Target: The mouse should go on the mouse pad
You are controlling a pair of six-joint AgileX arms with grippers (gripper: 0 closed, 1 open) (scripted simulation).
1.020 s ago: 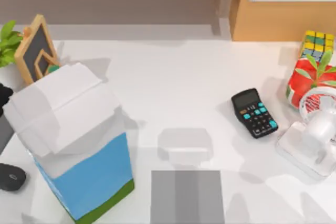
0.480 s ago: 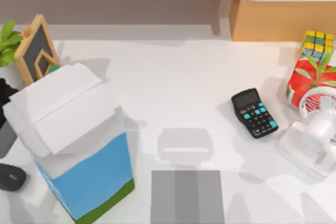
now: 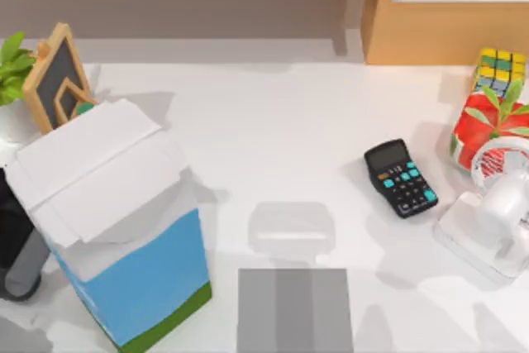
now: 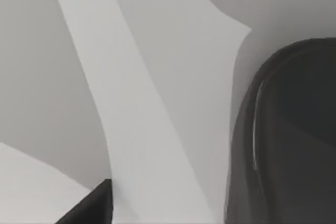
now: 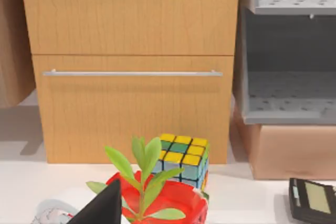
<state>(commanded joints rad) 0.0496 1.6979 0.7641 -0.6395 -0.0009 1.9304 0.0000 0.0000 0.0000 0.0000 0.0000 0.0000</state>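
My left gripper (image 3: pixel 20 274) stands open at the table's left edge, low over the spot where the black mouse (image 3: pixel 21 293) lies. In the top view the arm covers most of the mouse and a dark rim peeks out below it. Up close, the mouse (image 4: pixel 294 140) is a glossy black dome beside one dark fingertip (image 4: pixel 89 209), with nothing gripped. The grey banded mouse pad (image 3: pixel 295 310) lies at the front centre, far to the right of the mouse. One open fingertip (image 5: pixel 102 208) of the parked right gripper shows in the right wrist view.
A tall white and blue carton (image 3: pixel 116 221) stands between the mouse and the pad. At the right are a black calculator (image 3: pixel 401 178), a white fan (image 3: pixel 496 221), a red potted plant (image 3: pixel 488 126) and a colour cube (image 3: pixel 498 68). A small chalkboard (image 3: pixel 56 76) stands at the back left.
My left arm has come in from the left edge and moved toward the front, over the mouse, which was in plain sight before. Nothing else has moved.
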